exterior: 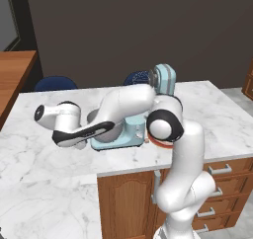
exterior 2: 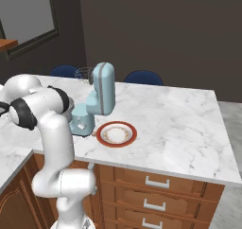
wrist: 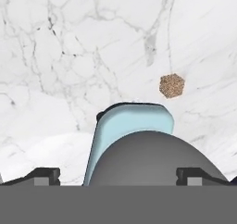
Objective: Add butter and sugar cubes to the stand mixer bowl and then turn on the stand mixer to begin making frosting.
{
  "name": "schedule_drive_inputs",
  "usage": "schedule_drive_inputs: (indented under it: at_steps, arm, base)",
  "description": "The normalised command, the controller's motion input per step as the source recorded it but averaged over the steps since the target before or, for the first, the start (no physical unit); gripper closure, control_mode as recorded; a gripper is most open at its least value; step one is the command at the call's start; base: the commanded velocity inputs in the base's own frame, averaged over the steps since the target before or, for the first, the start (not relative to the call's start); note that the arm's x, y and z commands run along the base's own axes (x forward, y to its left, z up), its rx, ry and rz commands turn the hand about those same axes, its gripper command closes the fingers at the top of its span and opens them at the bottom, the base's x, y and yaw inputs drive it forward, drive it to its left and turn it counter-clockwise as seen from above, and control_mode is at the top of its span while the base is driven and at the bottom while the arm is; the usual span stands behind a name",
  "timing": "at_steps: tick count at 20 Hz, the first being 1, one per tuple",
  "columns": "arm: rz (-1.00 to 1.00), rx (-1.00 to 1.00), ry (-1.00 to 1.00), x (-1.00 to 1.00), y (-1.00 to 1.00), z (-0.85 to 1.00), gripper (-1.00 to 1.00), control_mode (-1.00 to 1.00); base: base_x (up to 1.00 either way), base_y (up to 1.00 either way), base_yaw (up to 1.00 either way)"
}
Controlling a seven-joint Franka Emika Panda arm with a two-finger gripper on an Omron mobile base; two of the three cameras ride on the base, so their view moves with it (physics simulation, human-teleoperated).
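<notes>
The light blue stand mixer (exterior: 129,130) (exterior 2: 98,98) stands on the marble island with its head tilted up and the wire whisk (exterior: 147,76) raised. Its grey stand mixer bowl (exterior: 95,116) (wrist: 152,160) sits on the mixer's base (wrist: 134,121). My gripper (wrist: 119,177) hovers over the bowl, open, with nothing between its fingertips (wrist: 44,176); in the left base view the forearm (exterior: 81,134) lies across the bowl's front. One tan-brown sugar cube (wrist: 171,85) lies on the counter just beyond the mixer's base. The butter is out of view.
A white plate with a red-orange rim (exterior 2: 116,133) lies on the counter right of the mixer, near the front edge. Blue chairs (exterior: 55,82) (exterior 2: 144,76) stand behind the island. Wooden drawers (exterior 2: 156,195) sit below the counter. My elbow (exterior: 165,124) stands in front of the mixer.
</notes>
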Motion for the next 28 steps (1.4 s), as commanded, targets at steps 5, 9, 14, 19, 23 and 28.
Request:
schedule_drive_inputs:
  at_steps: [5,9,14,19,23,28]
  arm:
    - [0.00,-0.04,0.00,0.16,0.00,-0.17,-1.00,-1.00]
    - [0.00,-0.03,0.00,0.08,0.00,-0.14,-1.00,-1.00]
    - [0.00,-0.01,0.00,0.13,0.00,-0.17,-1.00,-1.00]
    - [0.00,-0.02,0.00,0.21,0.00,-0.21,-1.00,-1.00]
    - [0.00,-0.02,0.00,0.17,0.00,-0.16,-1.00,-1.00]
    - [0.00,-0.02,0.00,0.14,0.00,-0.05,-1.00,-1.00]
  base:
    - [0.00,0.00,0.00]
    - [0.00,0.00,0.00]
    - [0.00,0.00,0.00]
    - [0.00,0.00,0.00]
    - [0.00,0.00,0.00]
    - [0.00,0.00,0.00]
